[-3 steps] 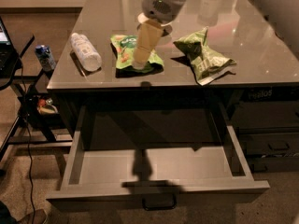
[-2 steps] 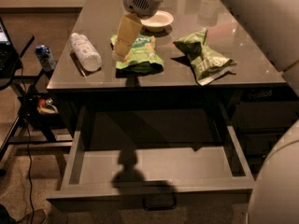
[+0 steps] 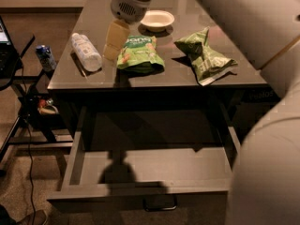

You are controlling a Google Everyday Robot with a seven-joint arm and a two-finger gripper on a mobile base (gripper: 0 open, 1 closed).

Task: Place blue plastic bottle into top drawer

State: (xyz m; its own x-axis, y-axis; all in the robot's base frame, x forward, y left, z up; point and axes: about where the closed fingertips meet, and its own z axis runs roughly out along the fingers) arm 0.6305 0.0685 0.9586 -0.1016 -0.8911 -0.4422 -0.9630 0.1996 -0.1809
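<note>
The blue plastic bottle lies on its side at the left of the grey tabletop, cap toward the back. My gripper hangs from the arm above the table, just right of the bottle and beside the left snack bag, apart from the bottle and holding nothing. The top drawer is pulled out below the table's front edge. Its grey inside holds nothing, and the gripper's shadow falls on it. Its metal loop handle shows on the front.
Two green snack bags and a white bowl are on the table. A small blue can stands on a side stand at left, with cables below. My arm's pale body fills the right side.
My gripper has moved left and slightly back, from above the left snack bag to beside the bottle. The bottle, the bags and the drawer have not moved.
</note>
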